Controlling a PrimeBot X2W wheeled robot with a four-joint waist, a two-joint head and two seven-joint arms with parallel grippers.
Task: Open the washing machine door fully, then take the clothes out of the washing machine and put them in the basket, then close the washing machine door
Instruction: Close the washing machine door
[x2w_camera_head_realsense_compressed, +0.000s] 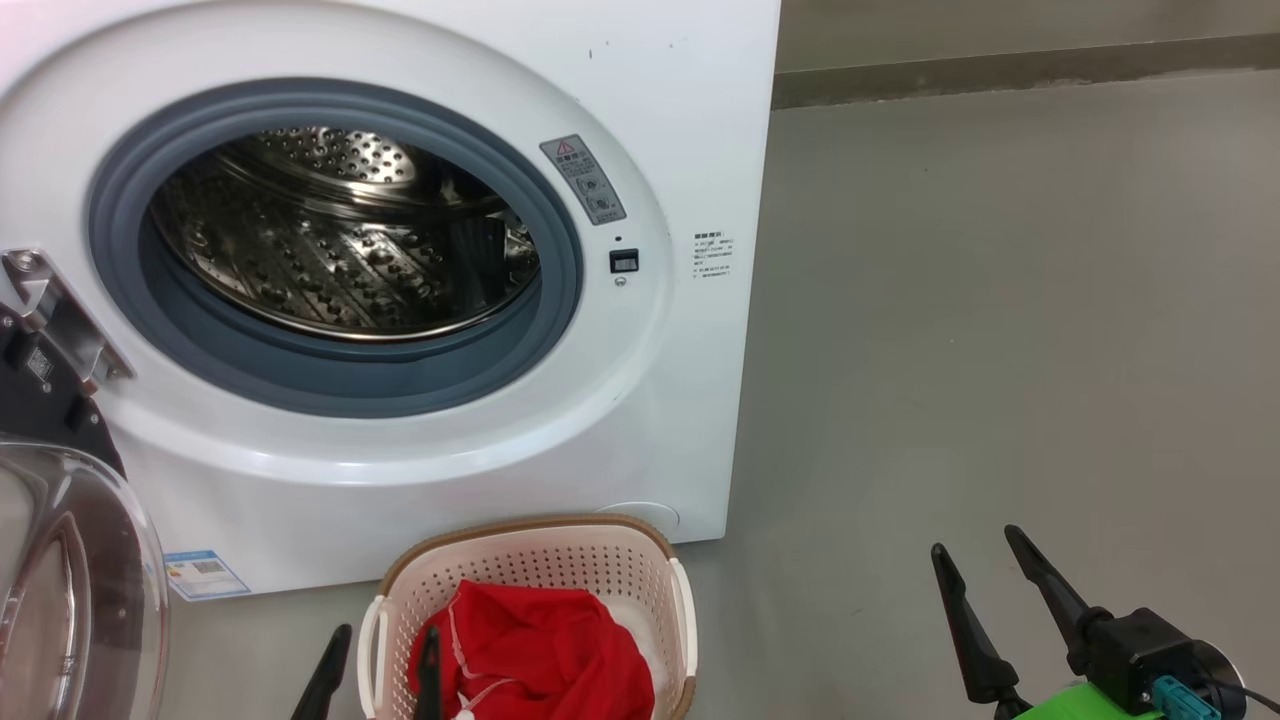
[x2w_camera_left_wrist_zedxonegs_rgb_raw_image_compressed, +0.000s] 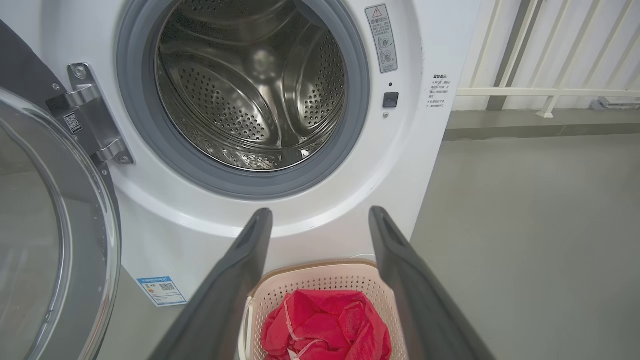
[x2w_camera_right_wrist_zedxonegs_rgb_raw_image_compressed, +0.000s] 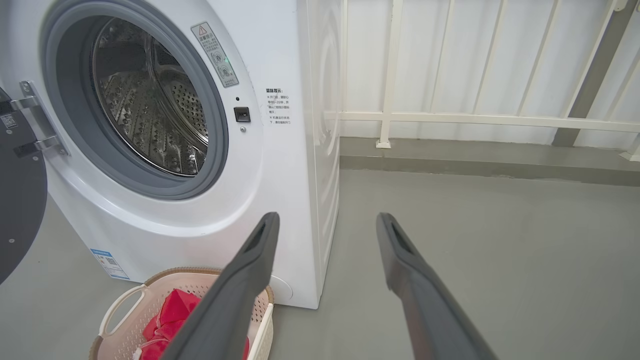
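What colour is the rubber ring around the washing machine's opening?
Grey with a bluish tint; the rubber ring shows best in the left wrist view.

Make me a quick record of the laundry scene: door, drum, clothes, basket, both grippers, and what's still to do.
washing machine door: swung open at the left, on its hinge
drum: bare steel, no fabric seen
clothes: red, lying in the basket
basket: on the floor in front of the washing machine
left gripper: open, empty, near the basket
right gripper: open, empty, over the floor
still to do: close the door
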